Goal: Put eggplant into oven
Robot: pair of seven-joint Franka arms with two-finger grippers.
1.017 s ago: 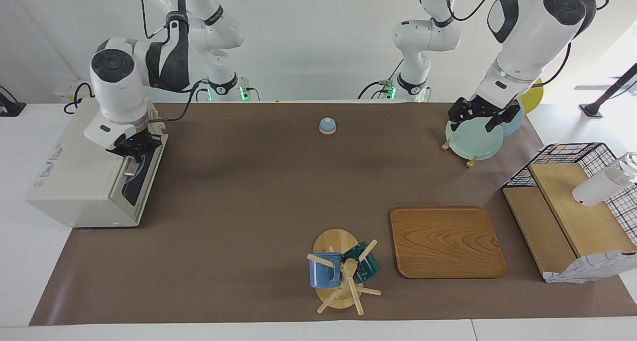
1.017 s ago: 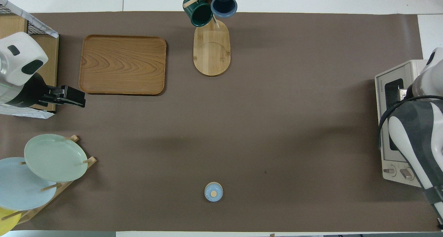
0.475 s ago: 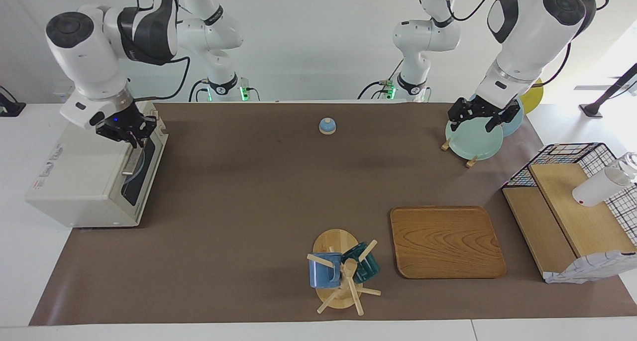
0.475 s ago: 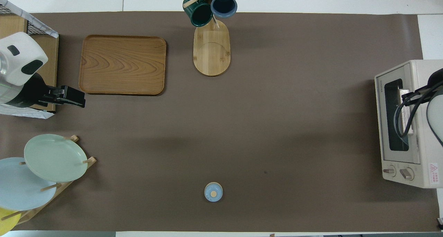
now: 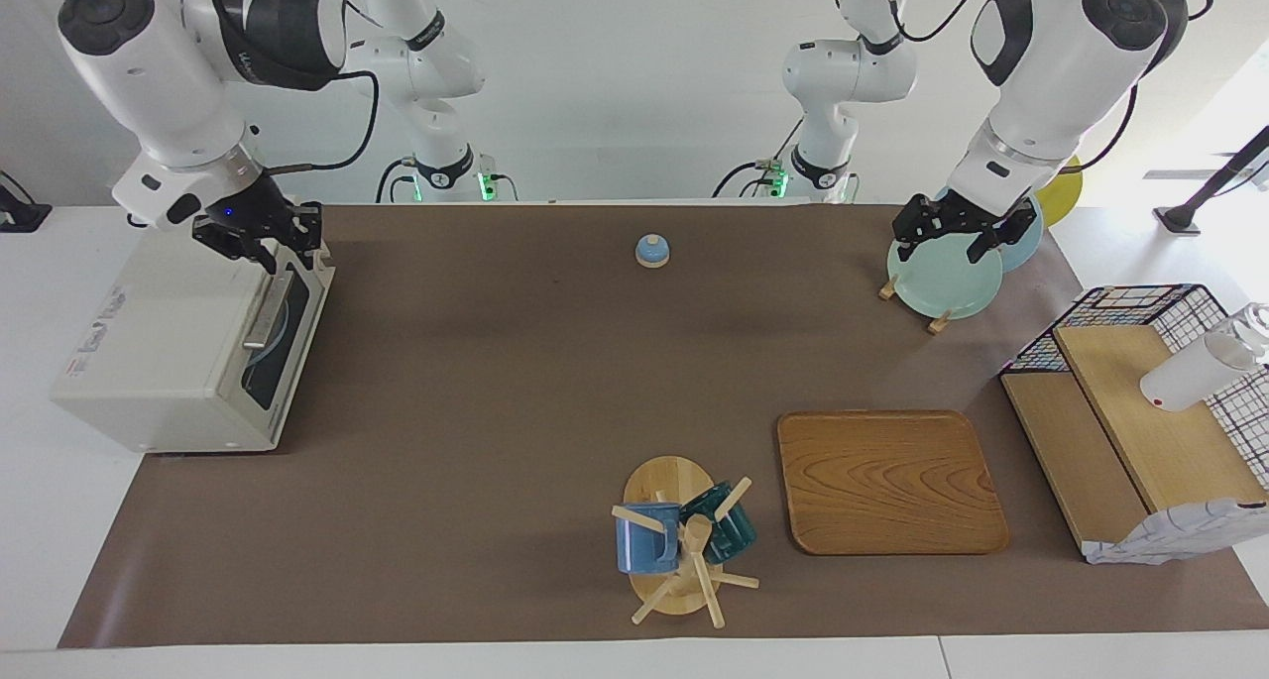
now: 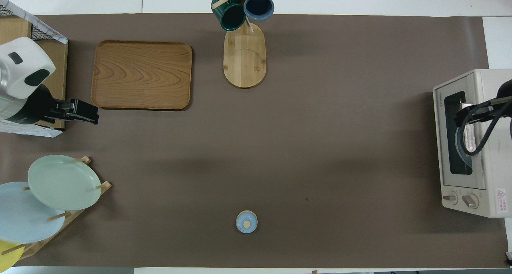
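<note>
The oven stands at the left edge of the facing view, its door shut. The right gripper hangs above the oven's top front corner, fingers spread and empty. The left gripper waits at upper right above the plate rack, also spread and empty. The eggplant appears in neither view. Judged from the shut door and bare mat, it probably lies inside, so little or nothing remains. The overhead view, with the oven at its right edge, faces the glass door and knobs but shows no eggplant through it. Only the facing view shows the right gripper's height.
</note>
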